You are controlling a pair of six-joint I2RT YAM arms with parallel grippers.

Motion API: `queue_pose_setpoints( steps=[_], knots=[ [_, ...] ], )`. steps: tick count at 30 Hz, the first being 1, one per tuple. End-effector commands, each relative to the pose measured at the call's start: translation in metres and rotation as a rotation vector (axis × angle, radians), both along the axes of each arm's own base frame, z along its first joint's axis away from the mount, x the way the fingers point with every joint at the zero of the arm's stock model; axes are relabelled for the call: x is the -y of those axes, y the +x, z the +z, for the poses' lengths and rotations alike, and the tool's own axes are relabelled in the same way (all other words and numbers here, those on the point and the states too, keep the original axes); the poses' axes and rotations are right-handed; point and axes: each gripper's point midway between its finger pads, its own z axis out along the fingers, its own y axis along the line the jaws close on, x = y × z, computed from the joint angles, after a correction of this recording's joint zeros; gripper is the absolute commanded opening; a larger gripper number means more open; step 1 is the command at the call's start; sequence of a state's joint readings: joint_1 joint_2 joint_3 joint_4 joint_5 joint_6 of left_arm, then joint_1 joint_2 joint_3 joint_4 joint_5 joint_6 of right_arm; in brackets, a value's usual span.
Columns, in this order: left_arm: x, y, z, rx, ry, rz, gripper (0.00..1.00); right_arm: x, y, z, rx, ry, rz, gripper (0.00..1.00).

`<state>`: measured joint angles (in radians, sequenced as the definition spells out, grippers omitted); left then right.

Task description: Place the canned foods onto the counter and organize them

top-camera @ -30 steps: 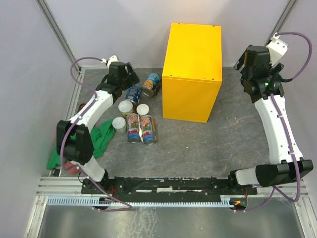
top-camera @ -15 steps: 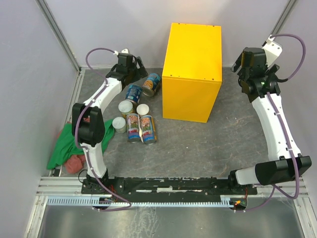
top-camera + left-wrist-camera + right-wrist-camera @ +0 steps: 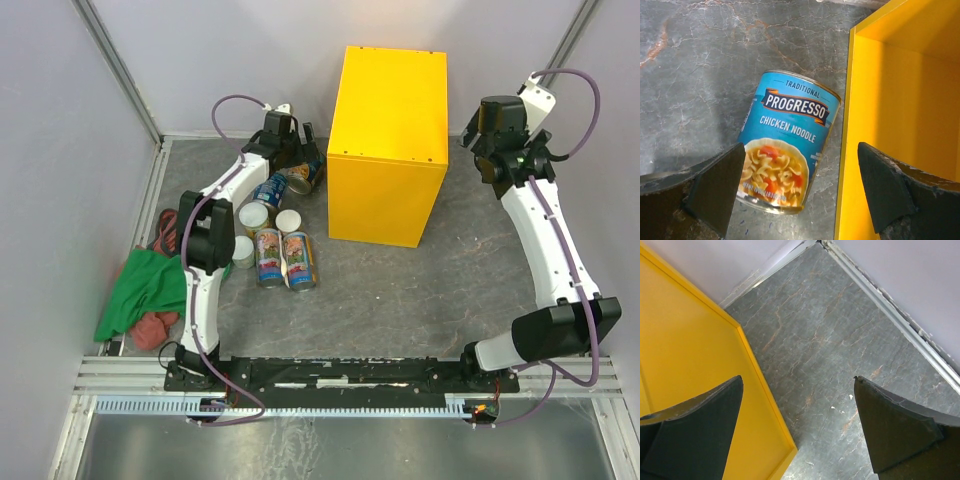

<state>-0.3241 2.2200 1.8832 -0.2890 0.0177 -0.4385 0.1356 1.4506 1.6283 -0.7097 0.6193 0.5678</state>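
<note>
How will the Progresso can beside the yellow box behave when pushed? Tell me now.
The Progresso can lies on its side on the smooth floor, so it would probably roll. Its glossy curved label may slip. A metal can, likely stiff and, if full, heavy.

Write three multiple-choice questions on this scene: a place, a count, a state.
1. Where does the soup can lie?
A. On top of the yellow box.
B. On the floor beside the yellow box.
C. On another can.
2. How many cans are on top of the yellow box?
A. None.
B. Two.
C. Four.
3. How is the left hand?
A. Shut on the soup can.
B. Open over the soup can.
C. Shut and empty.
1 B: grey floor lies under it, yellow wall beside it.
2 A: the box top is bare.
3 B: its fingers stand wide, clear of the can.
</note>
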Motion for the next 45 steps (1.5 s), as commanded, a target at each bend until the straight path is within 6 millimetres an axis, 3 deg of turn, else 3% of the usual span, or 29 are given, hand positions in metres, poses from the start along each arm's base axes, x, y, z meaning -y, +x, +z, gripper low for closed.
queue_pose_setpoints(
  steps=[1,11,13,17,31,45],
  knots=[
    [0.008,0.020,0.018,0.094,0.018,-0.061,0.99,-0.007,0.008,0.027,0.091,0.032,0.020,0.99],
    [0.016,0.021,-0.009,0.059,0.020,-0.097,0.99,-0.013,0.017,0.023,0.094,0.057,0.039,0.99],
    [0.019,0.019,-0.033,0.020,0.029,-0.103,0.99,-0.014,0.017,0.021,0.092,0.063,0.040,0.99],
    [0.026,0.013,-0.048,-0.009,0.027,-0.115,0.99,-0.015,0.018,0.016,0.085,0.070,0.043,0.99],
    [0.043,-0.007,-0.056,-0.043,0.047,-0.181,0.99,-0.018,0.019,0.017,0.089,0.076,0.063,0.99],
    [0.061,-0.043,-0.098,-0.179,0.118,-0.219,0.99,-0.022,0.023,0.011,0.075,0.080,0.083,0.99]
  ],
)
